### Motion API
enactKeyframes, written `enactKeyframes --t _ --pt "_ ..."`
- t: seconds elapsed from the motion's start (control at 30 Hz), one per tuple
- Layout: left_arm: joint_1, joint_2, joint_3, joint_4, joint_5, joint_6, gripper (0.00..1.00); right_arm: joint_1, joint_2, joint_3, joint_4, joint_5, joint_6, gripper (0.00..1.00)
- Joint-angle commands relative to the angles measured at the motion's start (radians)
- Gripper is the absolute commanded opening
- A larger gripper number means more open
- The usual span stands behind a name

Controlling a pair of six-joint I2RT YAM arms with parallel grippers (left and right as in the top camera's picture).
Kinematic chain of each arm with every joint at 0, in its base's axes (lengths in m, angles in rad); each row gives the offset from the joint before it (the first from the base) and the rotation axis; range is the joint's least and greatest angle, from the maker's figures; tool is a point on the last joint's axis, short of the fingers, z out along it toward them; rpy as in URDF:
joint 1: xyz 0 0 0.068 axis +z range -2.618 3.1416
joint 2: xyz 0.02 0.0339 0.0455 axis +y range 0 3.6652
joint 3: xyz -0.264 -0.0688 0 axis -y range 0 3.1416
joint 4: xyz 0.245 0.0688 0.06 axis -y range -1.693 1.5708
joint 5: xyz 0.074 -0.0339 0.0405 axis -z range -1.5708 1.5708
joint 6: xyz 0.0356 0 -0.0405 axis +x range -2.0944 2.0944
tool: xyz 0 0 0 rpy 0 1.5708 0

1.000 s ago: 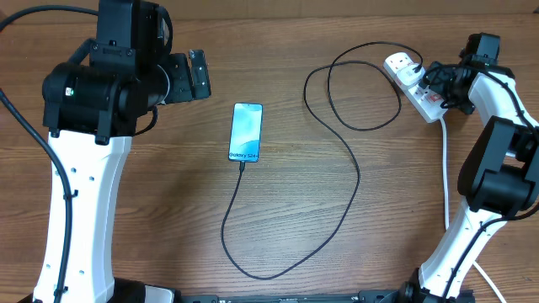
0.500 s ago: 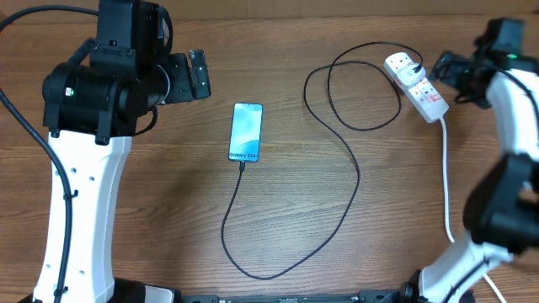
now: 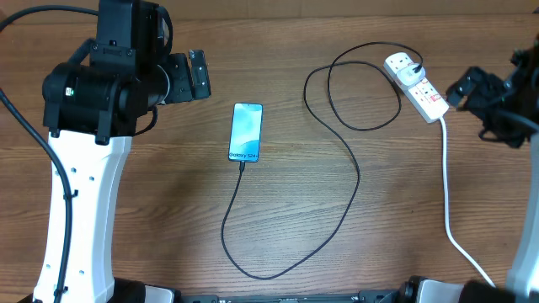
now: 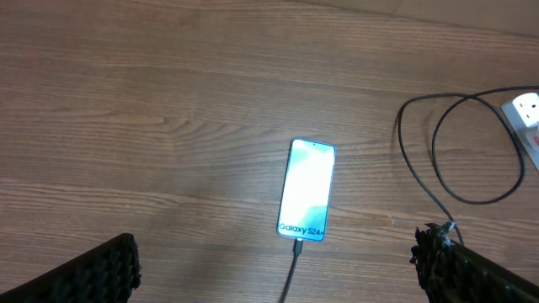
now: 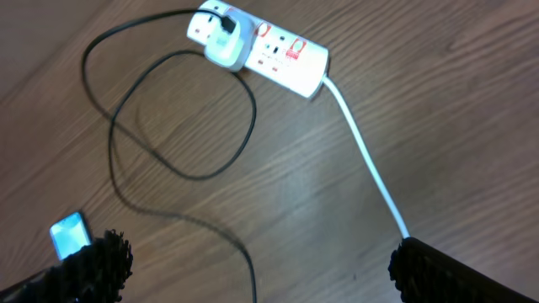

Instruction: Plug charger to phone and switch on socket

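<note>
The phone lies screen-up mid-table, also in the left wrist view. The black charger cable has its tip in the phone's near end, loops across the table and ends in a white plug seated in the socket. The socket is a white strip with red switches. My left gripper is open and empty, high to the left of the phone, its fingers wide apart. My right gripper is open and empty, just right of the socket and off it.
The socket's thick white cord runs down the right side toward the front edge, also seen in the right wrist view. The cable makes a loop left of the socket and a long bend near the front.
My right gripper has drawn back from the socket, moving right and toward the front. The left arm, phone and cable have not moved.
</note>
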Motion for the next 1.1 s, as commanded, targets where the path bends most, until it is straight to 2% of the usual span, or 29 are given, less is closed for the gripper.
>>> enactKeyframes --t 0.0,0.23,0.4,0.57,1.07 --pt "0.004 -0.003 -0.003 0.002 -0.016 -0.014 1.0 0.023 -0.124 -0.039 -0.018 -0.013 0.0 1.0" --pt "0.004 -0.003 -0.003 0.002 -0.016 -0.014 1.0 0.082 -0.358 -0.203 -0.024 -0.025 0.001 1.0" --pt "0.004 -0.003 -0.003 0.002 -0.016 -0.014 1.0 0.092 -0.463 -0.292 -0.049 -0.042 0.0 1.0" --pt "0.004 -0.003 -0.003 0.002 -0.016 -0.014 1.0 0.092 -0.47 -0.295 -0.13 -0.042 0.0 1.0" --pt "0.004 -0.003 -0.003 0.002 -0.016 -0.014 1.0 0.092 -0.397 -0.295 -0.137 -0.042 0.0 1.0"
